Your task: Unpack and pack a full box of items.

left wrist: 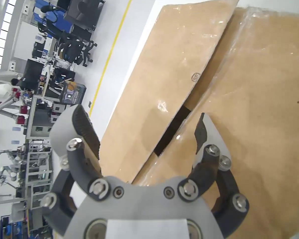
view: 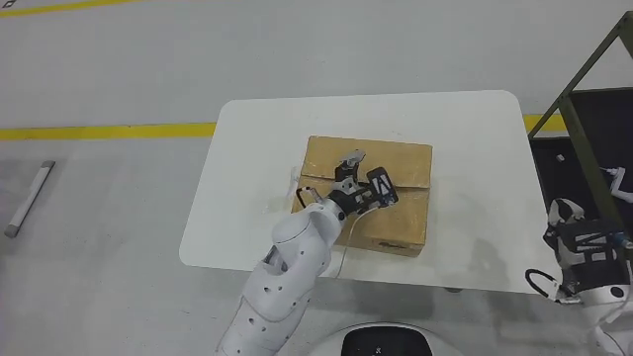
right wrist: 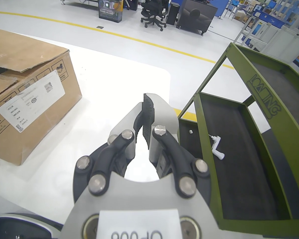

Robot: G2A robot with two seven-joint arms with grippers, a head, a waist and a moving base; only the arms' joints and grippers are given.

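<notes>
Hovering over the top of the cardboard box (view: 406, 163), the left gripper (left wrist: 139, 125) had its fingers wide apart and held nothing. Under it ran a narrow dark gap (left wrist: 173, 130) between the two top flaps, which lay nearly shut and covered the inside of the box. The box stood near the middle of the white table (view: 475, 129). The right gripper (right wrist: 145, 115) was well apart from the box, past the table's edge, with its fingers pressed together and empty. Just beside it stood a green cart (right wrist: 284, 130), with a small white part (right wrist: 217, 148) lying on its dark shelf.
</notes>
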